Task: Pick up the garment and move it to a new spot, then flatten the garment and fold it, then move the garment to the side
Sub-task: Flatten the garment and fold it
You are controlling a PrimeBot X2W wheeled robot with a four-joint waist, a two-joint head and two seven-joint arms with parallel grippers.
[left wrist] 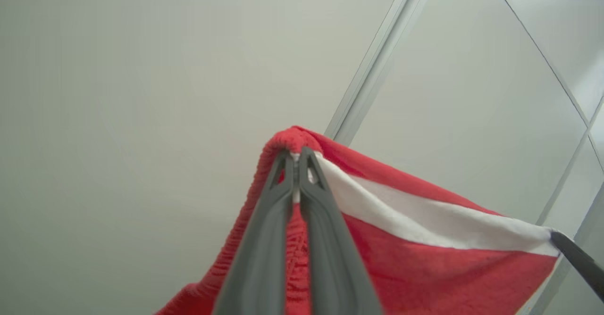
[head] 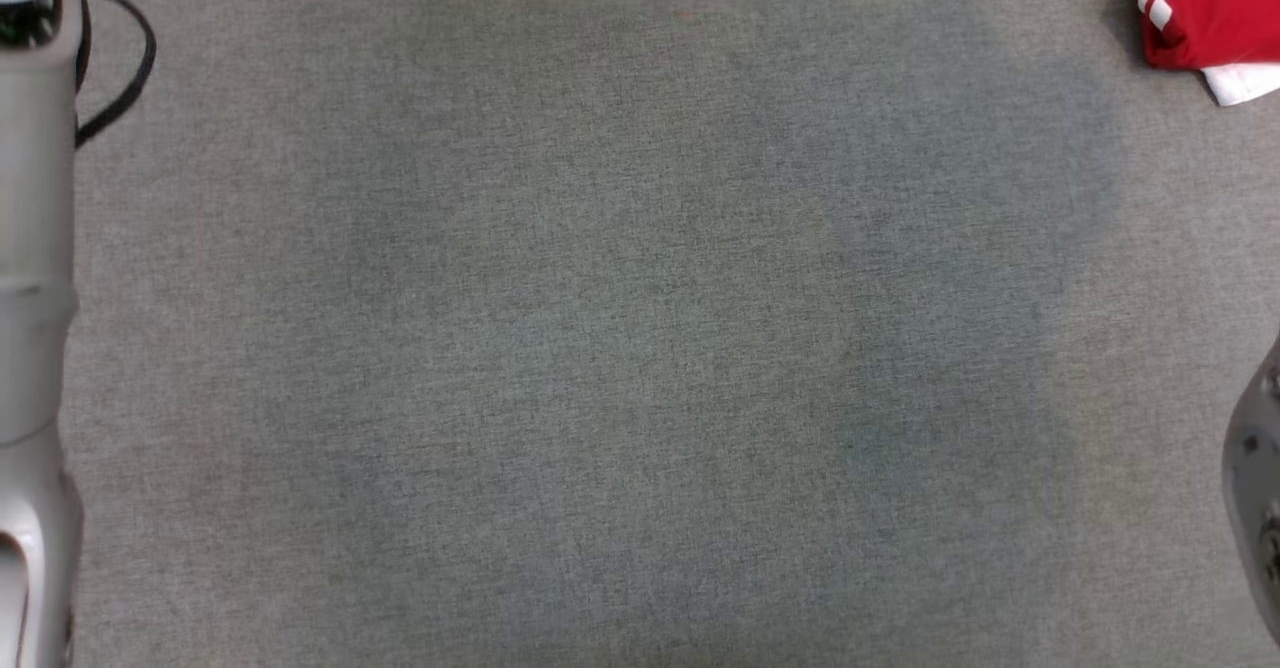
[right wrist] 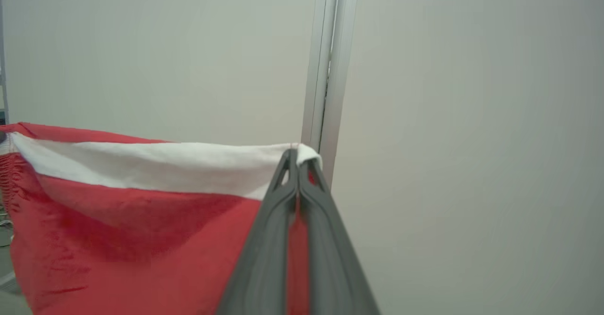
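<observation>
Held up by both top corners

Head view: grey fabric surface (head: 640, 348), folded red-and-white cloth (head: 1200, 8) in the far right corner
Left wrist view: left pincer (left wrist: 297, 157) squeezed shut on a top corner of the red garment (left wrist: 424, 268), white band (left wrist: 424, 216) stretching away to the right
Right wrist view: right pincer (right wrist: 298, 157) pinched closed on the band's other end, garment up in the air, spread taut to the left
</observation>
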